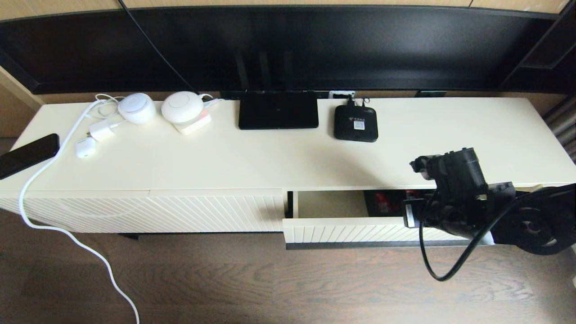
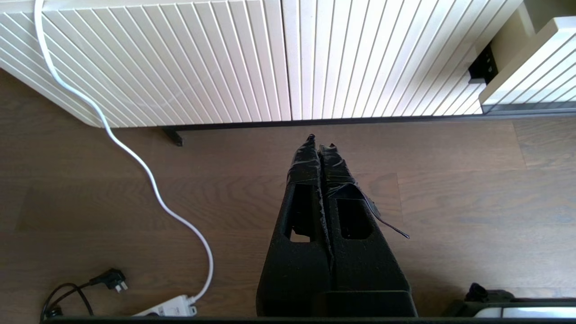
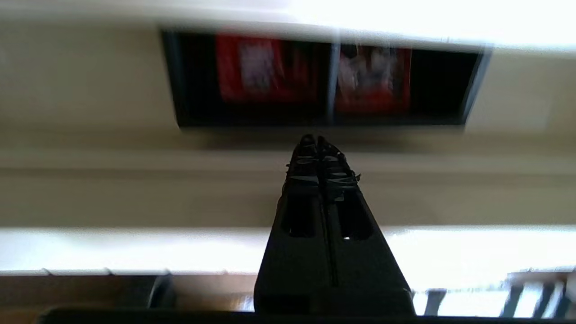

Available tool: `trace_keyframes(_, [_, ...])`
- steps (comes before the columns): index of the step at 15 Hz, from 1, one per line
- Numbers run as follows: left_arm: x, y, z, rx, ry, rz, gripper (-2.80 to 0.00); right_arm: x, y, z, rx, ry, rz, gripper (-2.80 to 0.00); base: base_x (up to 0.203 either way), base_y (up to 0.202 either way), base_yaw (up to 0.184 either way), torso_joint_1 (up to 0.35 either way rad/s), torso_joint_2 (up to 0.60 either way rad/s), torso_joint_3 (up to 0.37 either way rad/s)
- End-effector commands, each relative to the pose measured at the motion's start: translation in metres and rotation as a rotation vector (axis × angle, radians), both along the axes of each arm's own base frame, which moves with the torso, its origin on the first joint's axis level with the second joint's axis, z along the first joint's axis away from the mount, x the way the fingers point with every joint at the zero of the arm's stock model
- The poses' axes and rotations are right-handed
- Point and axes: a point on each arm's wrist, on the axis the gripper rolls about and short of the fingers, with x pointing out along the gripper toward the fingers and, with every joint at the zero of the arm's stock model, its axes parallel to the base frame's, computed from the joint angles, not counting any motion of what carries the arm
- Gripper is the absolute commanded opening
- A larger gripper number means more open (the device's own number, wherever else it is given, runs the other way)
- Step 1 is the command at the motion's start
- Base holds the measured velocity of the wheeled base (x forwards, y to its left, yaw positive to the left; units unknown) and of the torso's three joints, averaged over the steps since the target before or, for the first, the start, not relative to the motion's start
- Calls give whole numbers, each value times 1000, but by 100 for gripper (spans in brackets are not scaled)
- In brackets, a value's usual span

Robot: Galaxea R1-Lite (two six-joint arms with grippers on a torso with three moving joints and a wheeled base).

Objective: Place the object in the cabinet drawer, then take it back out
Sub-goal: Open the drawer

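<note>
Two grippers pressed together and pinching nothing: right gripper [image 3: 317,140] hooked inside and pulling the partly open cabinet drawer [image 1: 342,229], just before the organizer box [image 3: 321,81] lying inside; left gripper [image 2: 320,141] hanging parked above the floor. Possibly risking a bump on the box rim if descending further with fingers unspread. Seeing red packets, but reading no label clearly.
</note>
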Motion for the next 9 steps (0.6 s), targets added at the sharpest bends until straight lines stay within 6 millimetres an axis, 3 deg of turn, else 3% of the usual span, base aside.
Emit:
trace_keyframes(1, [0,0,0,0,2,0,-280,-4,-2,1,8,51,-27,-280,0,0,0,0,0,0])
trace_keyframes(9, [0,0,0,0,2,0,-280,-23,-6,-9,35,184,-87,-280,0,0,0,0,0,0])
